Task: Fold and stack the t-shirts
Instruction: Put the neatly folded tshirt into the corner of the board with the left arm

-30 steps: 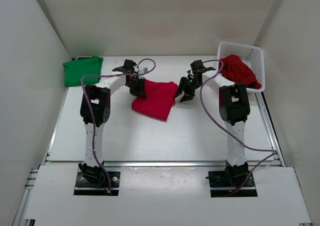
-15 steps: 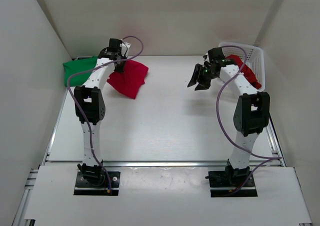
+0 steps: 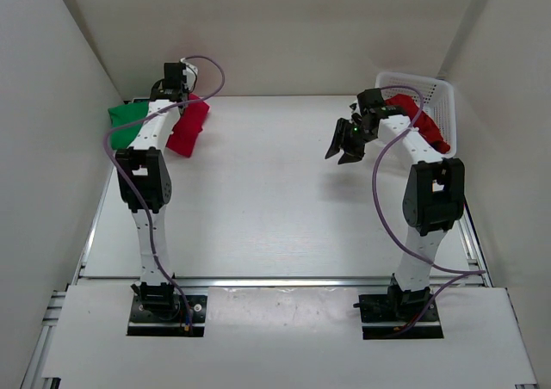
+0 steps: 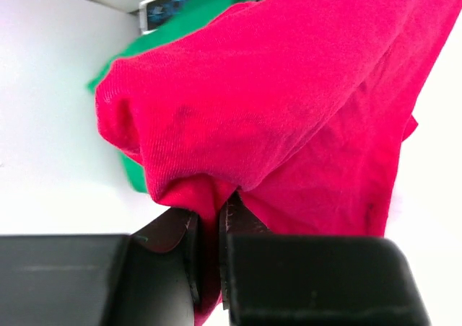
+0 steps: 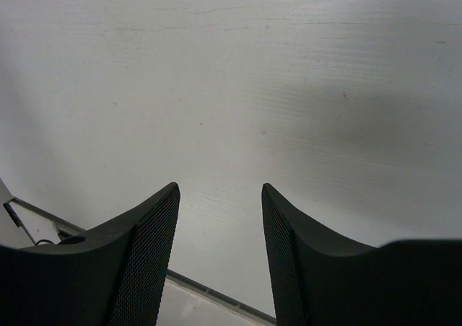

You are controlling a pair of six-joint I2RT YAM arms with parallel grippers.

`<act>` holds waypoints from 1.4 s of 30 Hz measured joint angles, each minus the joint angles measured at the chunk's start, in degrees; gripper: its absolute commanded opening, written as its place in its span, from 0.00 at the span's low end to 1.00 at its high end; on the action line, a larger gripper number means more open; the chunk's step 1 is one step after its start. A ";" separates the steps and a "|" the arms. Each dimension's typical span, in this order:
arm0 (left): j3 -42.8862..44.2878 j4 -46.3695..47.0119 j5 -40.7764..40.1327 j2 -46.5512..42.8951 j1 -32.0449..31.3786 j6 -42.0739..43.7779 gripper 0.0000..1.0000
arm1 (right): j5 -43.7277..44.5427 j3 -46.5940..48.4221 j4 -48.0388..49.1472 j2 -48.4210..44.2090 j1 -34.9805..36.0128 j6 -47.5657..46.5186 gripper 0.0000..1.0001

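Look to the upper left of the top view: your left gripper is pinched almost shut on a fold of the soft red cotton t-shirt. In the left wrist view the two dark fingers clamp a bunched edge of the cloth between them, and the rest of the shirt fills most of that frame. The shirt hangs in a narrow bundle just right of the left arm. Whether its lower edge touches the white table you cannot tell.

The bright green cotton t-shirt lies folded at the far left edge of the table, just beside the red one. In the wrist view it shows behind the red cloth.

At the upper right, your right gripper has its jaws apart and nothing between them; only bare table lies beneath. A second red t-shirt sits crumpled in the white plastic mesh basket, lying inside its rim.
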 measured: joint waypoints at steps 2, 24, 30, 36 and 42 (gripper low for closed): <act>-0.59 1.60 -0.87 0.00 0.76 1.03 0.00 | 0.00 0.02 -0.17 -0.02 -0.02 -0.02 0.55; -6.08 7.45 -0.20 -0.46 11.72 -0.35 0.00 | 0.72 5.57 -4.11 2.01 1.70 -1.22 0.56; -3.23 7.76 -1.64 1.14 12.83 -1.86 0.31 | 0.68 6.95 -5.97 4.00 2.82 -1.84 0.56; -1.66 9.20 -7.08 3.43 15.67 -2.84 0.98 | 0.83 8.59 -8.33 4.98 3.54 -2.49 0.56; -1.90 11.72 -12.46 3.63 17.42 -3.23 0.98 | 1.20 11.13 -10.40 4.98 4.61 -3.34 0.56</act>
